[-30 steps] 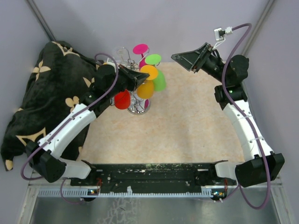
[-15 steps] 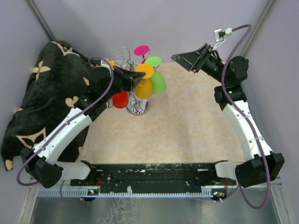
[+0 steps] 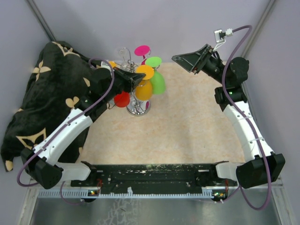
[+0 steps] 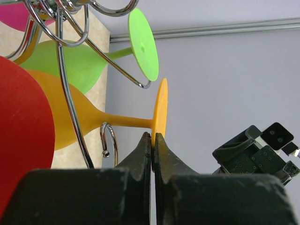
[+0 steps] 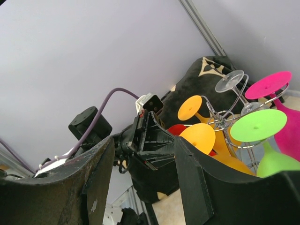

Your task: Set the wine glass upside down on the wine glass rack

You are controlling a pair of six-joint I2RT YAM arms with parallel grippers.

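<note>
The wine glass rack is a silver wire stand at the back middle of the mat; its stem and loops show in the left wrist view. My left gripper is shut on the rim of the foot of an orange wine glass. In the left wrist view my gripper pinches that foot edge, and the orange glass hangs bowl down among the rack's arms, its stem just above a curled loop end. My right gripper is open and empty, raised at the right of the rack.
Green, pink, red and clear glasses hang on the rack, plus a second orange one. A black patterned blanket lies at the left. Purple walls close the back and sides.
My left gripper has drawn back slightly to the left with the orange glass, mostly in the first half second. The right arm has not moved.
</note>
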